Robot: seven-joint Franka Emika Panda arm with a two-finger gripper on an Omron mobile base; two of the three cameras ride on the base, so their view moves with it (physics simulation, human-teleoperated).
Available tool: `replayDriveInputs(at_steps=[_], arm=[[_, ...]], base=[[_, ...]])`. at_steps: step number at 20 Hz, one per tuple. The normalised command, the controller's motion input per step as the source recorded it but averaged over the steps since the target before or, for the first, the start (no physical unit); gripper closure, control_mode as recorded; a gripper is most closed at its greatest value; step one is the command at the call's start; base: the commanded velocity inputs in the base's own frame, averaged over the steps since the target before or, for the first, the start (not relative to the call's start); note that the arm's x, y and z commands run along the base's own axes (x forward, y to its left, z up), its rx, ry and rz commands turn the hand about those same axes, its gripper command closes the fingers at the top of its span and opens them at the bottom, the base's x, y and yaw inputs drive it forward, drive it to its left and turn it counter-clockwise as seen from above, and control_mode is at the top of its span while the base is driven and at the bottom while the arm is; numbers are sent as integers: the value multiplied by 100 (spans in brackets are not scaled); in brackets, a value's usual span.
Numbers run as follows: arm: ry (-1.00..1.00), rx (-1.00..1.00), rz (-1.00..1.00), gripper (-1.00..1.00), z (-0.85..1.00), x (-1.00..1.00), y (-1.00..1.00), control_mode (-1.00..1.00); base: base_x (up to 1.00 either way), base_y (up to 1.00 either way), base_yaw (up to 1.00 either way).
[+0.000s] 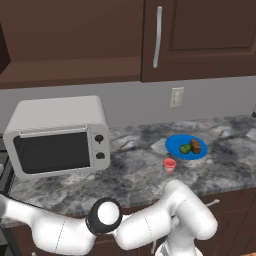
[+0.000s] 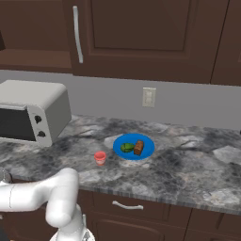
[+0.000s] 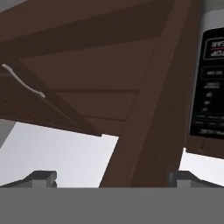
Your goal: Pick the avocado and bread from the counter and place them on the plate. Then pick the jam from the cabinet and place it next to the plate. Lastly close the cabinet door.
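My fingers (image 3: 112, 177) stand wide apart, holding nothing. A dark edge of the cabinet door (image 3: 144, 131) runs lengthwise up between them, tilted right; pushing it shut looks next.

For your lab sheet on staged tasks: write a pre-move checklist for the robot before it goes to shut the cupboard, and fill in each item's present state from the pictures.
1. Avocado on the plate: ok.
2. Bread on the plate, beside the avocado: ok.
3. Jam on the counter next to the plate: ok; it stands just off the rim.
4. Pincer empty and open: ok; the tips stand wide apart with nothing between them.
5. Cabinet door shut: not ok; the hand view shows a brown panel edge-on in front of the pincer.
6. Path to the door free: cannot tell; the microwave is mounted close by.
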Motion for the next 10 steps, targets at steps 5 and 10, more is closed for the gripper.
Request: replayDriveInputs(at_steps=[5,10], arm=[[1,6,-9,-100,32,-2,12,-100],[-1,14,-13,-100,35,-14,-19,-100]], base=[[0,0,0],[0,0,0]])
